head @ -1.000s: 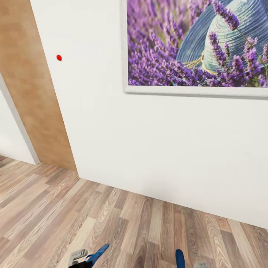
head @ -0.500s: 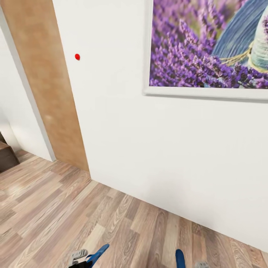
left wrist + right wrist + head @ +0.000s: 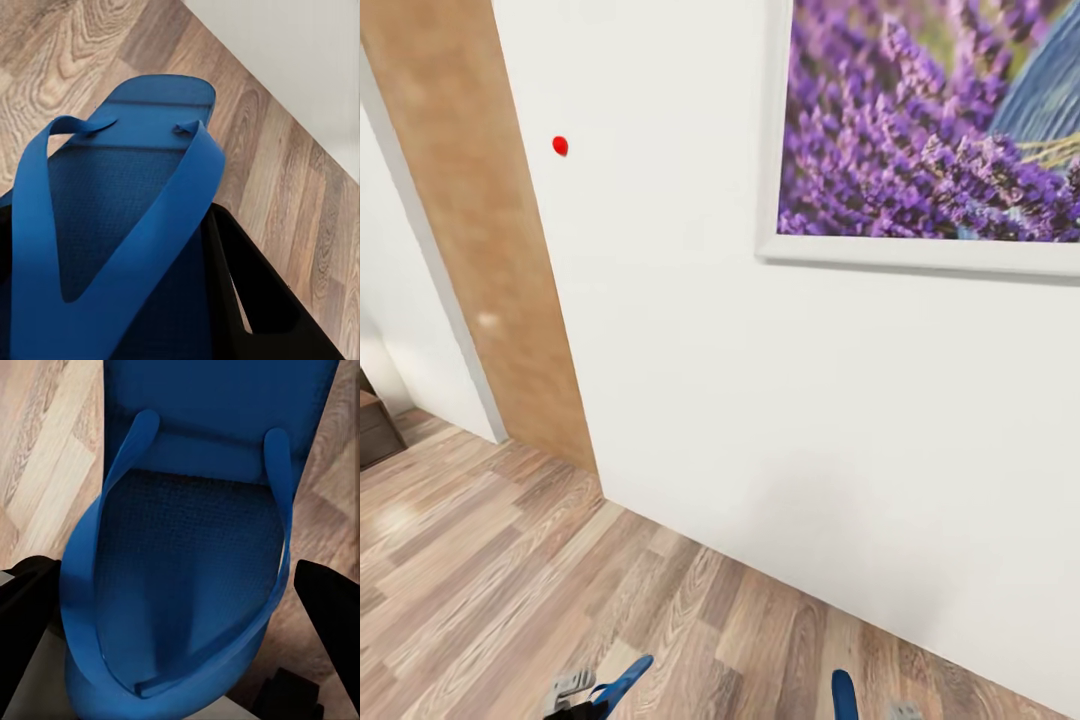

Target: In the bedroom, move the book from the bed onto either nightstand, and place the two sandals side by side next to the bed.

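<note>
I hold one bright blue sandal in each gripper above the wood plank floor. In the head view, the left gripper (image 3: 573, 692) sits at the bottom edge with its sandal (image 3: 623, 682) sticking forward. The right sandal (image 3: 844, 695) rises beside the right gripper (image 3: 903, 712). The left wrist view has the sandal (image 3: 135, 187) and its thong strap clamped against a black finger (image 3: 255, 300). In the right wrist view, the other sandal (image 3: 195, 547) lies between two black fingers (image 3: 330, 607). The book and the bed are out of view.
A white wall (image 3: 760, 400) stands close ahead, with a framed lavender picture (image 3: 930, 130) and a small red dot (image 3: 560, 146) on it. A light wooden door panel (image 3: 480, 230) is at the left. A dark brown furniture edge (image 3: 374, 428) shows at far left.
The whole head view has shifted: the wall, the picture and the door panel slid rightward and look closer, so the camera moved. Both sandals stay held as before.
</note>
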Tool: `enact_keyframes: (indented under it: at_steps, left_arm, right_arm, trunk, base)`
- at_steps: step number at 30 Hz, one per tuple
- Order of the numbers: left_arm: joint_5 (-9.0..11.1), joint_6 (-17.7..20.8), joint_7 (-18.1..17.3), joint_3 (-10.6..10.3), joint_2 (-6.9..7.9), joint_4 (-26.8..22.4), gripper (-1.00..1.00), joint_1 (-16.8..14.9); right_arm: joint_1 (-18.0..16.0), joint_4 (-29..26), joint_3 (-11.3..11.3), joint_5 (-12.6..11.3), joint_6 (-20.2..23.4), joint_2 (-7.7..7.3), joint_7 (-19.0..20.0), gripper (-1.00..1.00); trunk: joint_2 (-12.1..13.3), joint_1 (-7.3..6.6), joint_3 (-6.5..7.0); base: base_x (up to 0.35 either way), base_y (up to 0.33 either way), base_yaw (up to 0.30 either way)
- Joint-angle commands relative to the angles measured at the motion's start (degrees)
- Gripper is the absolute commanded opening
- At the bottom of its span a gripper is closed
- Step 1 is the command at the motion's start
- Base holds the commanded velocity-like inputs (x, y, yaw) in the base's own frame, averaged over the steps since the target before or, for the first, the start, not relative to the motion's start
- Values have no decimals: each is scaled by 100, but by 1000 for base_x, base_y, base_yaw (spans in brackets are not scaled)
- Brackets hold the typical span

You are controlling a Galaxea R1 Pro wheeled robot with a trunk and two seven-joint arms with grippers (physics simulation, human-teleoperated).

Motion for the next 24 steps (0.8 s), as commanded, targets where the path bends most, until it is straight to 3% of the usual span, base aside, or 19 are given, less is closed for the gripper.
enact_keyframes:
  at_steps: [1, 7, 24]
  left_arm:
    - [-67, -58, -6, 39, 2, 5, -100, -5]
    - [-67, -57, -6, 39, 1, 5, -100, -4]
    - [-67, -57, -6, 39, 2, 5, -100, -3]
  right_arm:
    - [-1, -12, -59, 31, 54, 0, 26, -100]
    - [-1, -12, -59, 31, 54, 0, 26, -100]
    - [-1, -12, -59, 31, 54, 0, 26, -100]
  trunk:
    - [-2, 2, -5]
    - [-2, 2, -5]
    - [-2, 2, -5]
  base:
    - [315, 0, 5]
    - [315, 0, 140]
    - [315, -4, 272]
